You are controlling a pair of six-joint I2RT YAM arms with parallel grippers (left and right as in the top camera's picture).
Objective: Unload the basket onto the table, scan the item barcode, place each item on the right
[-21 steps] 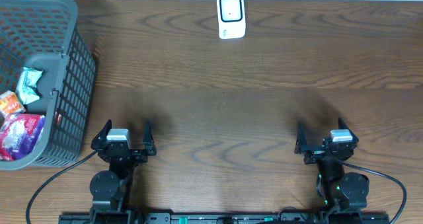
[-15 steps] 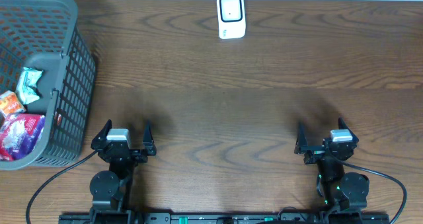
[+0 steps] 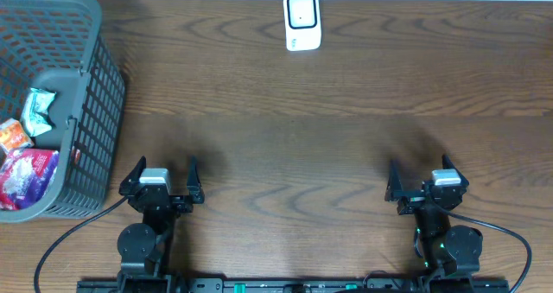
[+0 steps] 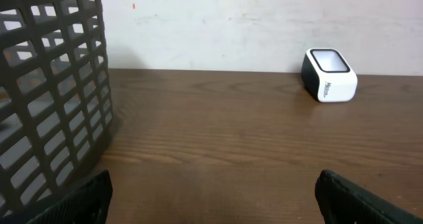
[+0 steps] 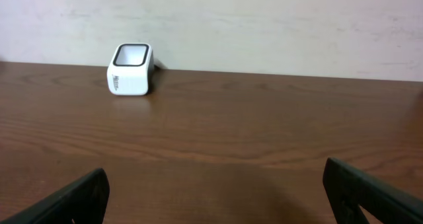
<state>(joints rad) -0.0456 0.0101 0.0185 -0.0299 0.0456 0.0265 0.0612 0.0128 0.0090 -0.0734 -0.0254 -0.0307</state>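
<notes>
Scanner: white barcode scanner (image 3: 302,21) stands at the far edge of the table (image 3: 346,111), about midway along it, against the pale wall. The left wrist view shows it far off to the right (image 4: 328,75); the right wrist view shows it far off to the left (image 5: 129,77).
Items: three packets lie inside the basket (image 3: 99,77): a green-and-white packet (image 3: 39,110), an orange packet (image 3: 12,136) and a pink packet (image 3: 28,174). No barcode can be made out on them.
Basket: dark grey lattice basket at the table's left end, well apart from the scanner. Its wall fills the left side of the left wrist view (image 4: 53,105).
Left gripper: left gripper (image 3: 166,168) sits at the near edge, just right of the basket, jaws spread wide, nothing between them.
Right gripper: right gripper (image 3: 421,169) sits at the near edge on the right side, jaws spread wide, nothing between them.
Table: dark wood grain, bare between the two grippers and the scanner.
</notes>
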